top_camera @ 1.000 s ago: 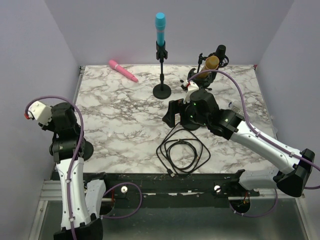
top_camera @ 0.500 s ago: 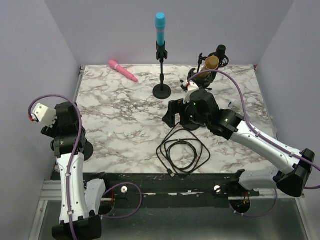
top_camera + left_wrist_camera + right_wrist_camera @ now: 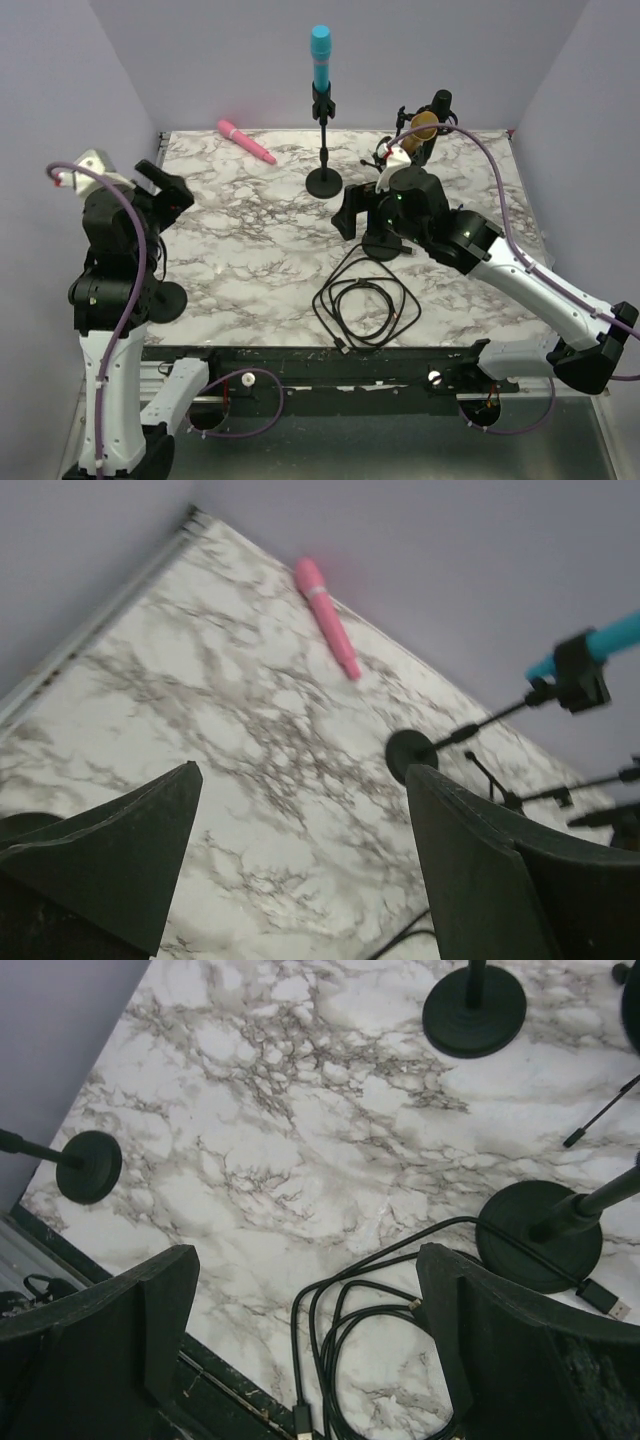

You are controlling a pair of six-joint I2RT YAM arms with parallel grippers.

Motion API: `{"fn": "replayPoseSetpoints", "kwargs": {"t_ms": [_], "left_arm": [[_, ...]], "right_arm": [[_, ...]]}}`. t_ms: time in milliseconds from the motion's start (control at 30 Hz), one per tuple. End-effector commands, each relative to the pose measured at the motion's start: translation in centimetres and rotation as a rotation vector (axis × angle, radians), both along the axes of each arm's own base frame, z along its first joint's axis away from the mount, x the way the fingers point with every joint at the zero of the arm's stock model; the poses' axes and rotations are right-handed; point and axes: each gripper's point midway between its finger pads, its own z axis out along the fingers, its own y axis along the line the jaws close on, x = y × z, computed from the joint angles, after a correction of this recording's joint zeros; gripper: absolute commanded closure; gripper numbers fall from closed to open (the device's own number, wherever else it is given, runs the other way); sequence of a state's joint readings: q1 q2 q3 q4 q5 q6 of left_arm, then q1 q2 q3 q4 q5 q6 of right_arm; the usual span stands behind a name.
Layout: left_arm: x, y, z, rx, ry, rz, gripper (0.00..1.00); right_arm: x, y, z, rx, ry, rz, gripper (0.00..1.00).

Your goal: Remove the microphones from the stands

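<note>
Top external: microphone [image 3: 320,58] is still in the stand [image 3: 324,150]; left end effector [image 3: 302,772] and right end effector [image 3: 307,1252] hang open, empty.

Past your left jaws' right finger, the blurred cyan cylindrical microphone [image 3: 612,637] runs off the picture's edge, its head unseen.

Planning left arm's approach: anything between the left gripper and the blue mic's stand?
Top view: only bare marble table between left gripper and stand; pink microphone lies farther back.
</note>
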State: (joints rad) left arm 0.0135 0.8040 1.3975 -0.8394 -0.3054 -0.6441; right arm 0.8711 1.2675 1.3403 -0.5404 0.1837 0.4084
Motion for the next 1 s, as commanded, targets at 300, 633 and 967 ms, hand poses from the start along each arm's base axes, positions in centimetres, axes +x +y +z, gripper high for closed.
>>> {"fn": "replayPoseSetpoints", "kwargs": {"t_ms": [300, 633, 967], "left_arm": [[5.1, -15.7, 2.3, 0.138, -0.197, -0.839, 0.12], [3.8, -19.5, -1.8, 0.164, -0.226, -1.118, 0.09], [3.0, -20.8, -2.1, 0.184, -0.268, -1.180, 0.08]], "right_arm": [[-0.1, -7.8, 7.9, -0.005, -0.170, -0.260, 0.00], [-1.0, -14.7, 7.6, -0.057, -0.182, -0.528, 0.00], [-1.3, -18.7, 10.8, -0.030, -0.285, -0.684, 0.00]]}}
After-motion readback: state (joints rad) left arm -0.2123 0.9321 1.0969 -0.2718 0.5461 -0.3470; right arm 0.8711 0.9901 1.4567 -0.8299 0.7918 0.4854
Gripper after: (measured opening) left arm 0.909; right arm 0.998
